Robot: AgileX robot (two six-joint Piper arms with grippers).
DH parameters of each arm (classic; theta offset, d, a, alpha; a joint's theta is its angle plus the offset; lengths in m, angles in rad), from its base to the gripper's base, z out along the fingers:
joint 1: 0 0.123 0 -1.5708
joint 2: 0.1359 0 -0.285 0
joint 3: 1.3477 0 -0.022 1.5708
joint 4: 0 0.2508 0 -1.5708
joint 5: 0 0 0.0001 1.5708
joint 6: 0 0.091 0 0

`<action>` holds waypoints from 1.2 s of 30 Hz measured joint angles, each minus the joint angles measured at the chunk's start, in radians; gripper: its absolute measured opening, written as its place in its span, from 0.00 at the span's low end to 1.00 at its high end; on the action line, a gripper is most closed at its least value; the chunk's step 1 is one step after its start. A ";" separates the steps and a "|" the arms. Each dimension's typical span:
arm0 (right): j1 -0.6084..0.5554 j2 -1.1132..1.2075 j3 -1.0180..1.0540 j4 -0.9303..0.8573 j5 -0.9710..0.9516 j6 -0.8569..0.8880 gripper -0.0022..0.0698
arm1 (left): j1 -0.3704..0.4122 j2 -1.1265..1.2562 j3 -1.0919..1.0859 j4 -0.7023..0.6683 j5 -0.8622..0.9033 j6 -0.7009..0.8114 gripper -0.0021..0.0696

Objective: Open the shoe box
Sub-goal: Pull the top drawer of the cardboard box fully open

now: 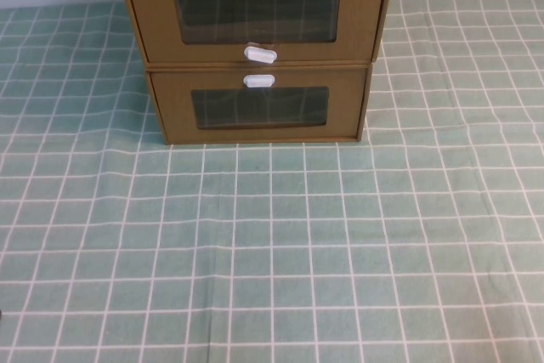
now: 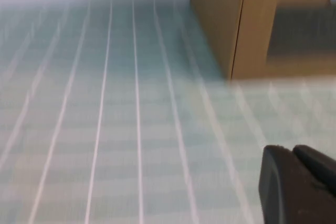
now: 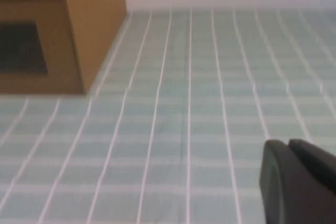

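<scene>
Two boxes stood stacked at the far centre of the green checked tablecloth (image 1: 272,252), both shut: the upper brown cardboard shoe box (image 1: 255,14) and the lower brown cardboard shoe box (image 1: 259,108). The left gripper (image 2: 295,156) hung low, near-left of the stack; its state could not be told. The right gripper (image 3: 290,148), closed on nothing, hung near-right. Hazard: the upper white oval handle (image 1: 260,53) and lower white oval handle (image 1: 258,81) sat close together, so a misaligned approach could catch the wrong drawer, or a pull could drag the whole stack.

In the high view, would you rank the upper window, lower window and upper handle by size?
Upper window
lower window
upper handle
Left gripper and right gripper sit low over the cloth, outside that view.
</scene>
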 joint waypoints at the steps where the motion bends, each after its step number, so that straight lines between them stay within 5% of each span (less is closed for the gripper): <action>1: 0.000 0.000 0.000 0.000 -0.061 0.000 0.01 | 0.000 0.000 0.000 0.000 -0.064 -0.010 0.02; 10: 0.000 0.000 0.001 0.004 -0.826 0.000 0.01 | 0.000 0.000 0.000 0.000 -0.768 -0.023 0.02; 17: 0.000 -0.007 0.001 0.005 -1.171 0.000 0.01 | 0.000 0.000 0.000 0.000 -0.958 -0.023 0.02; 29: 0.000 -0.007 -0.044 -0.013 -1.226 0.238 0.01 | 0.000 -0.002 -0.029 -0.002 -1.134 -0.028 0.02; 36: 0.000 -0.007 -0.360 -0.188 -0.932 0.387 0.01 | 0.000 0.006 -0.340 -0.061 -0.834 -0.037 0.02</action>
